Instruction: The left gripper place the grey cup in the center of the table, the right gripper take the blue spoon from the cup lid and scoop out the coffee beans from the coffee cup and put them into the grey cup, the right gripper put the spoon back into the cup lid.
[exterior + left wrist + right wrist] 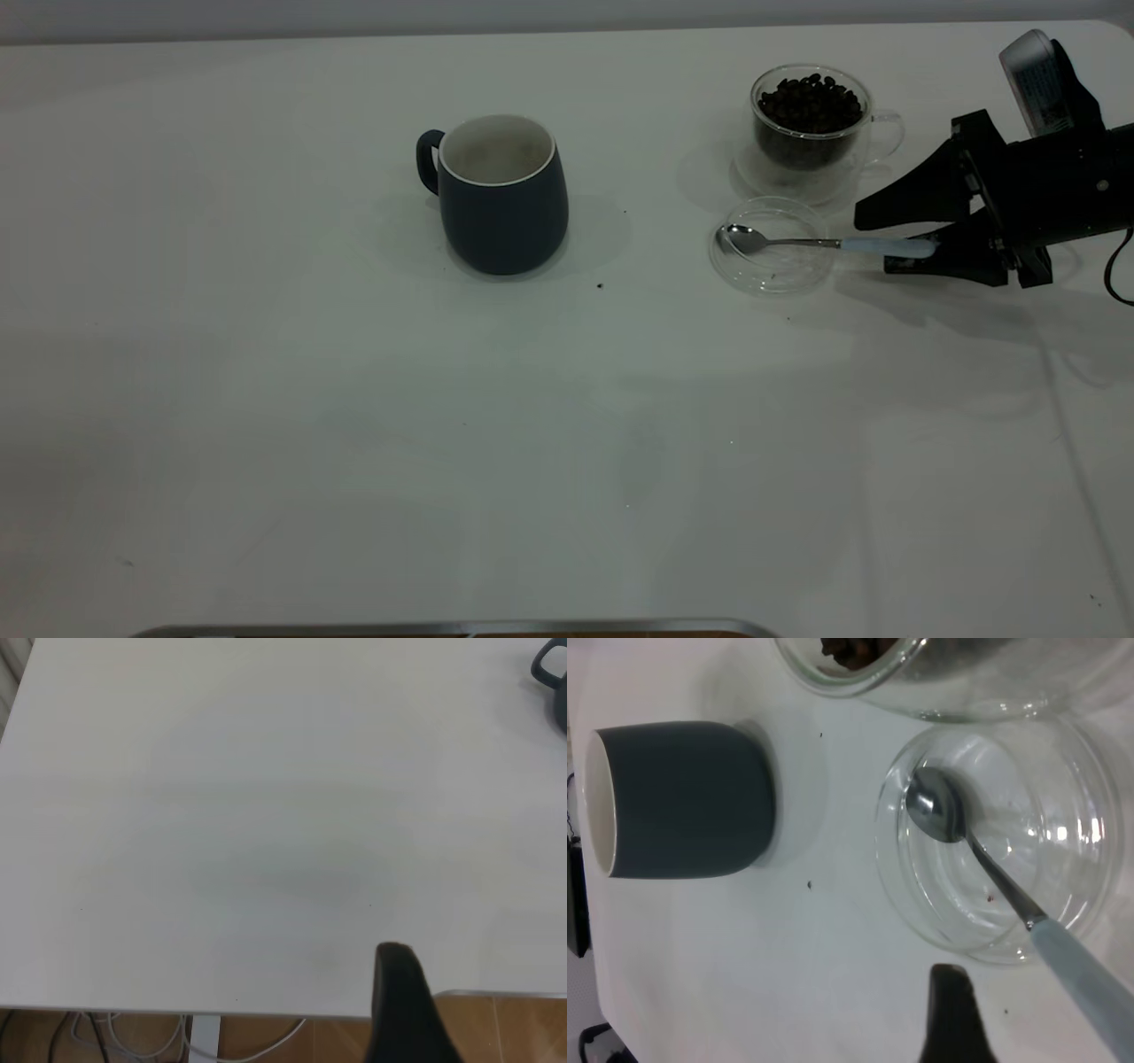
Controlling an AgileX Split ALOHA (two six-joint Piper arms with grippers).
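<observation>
The grey cup (505, 204) stands upright near the table's middle, handle to the left; the right wrist view shows its side (682, 797). At the right, a glass coffee cup (811, 115) is full of coffee beans. In front of it lies the clear cup lid (780, 206), with the spoon (744, 239) resting bowl-down in it and its blue handle sticking out right. My right gripper (873, 241) is open, its fingers above and below the handle's end, one finger (948, 1010) showing beside the handle. The left gripper's finger (399, 992) hangs over the table's near edge, far from the cup.
Small dark crumbs (600, 285) lie on the white table right of the grey cup. A metal strip (443, 627) runs along the near edge. Cables (133, 1036) hang below the table's edge in the left wrist view.
</observation>
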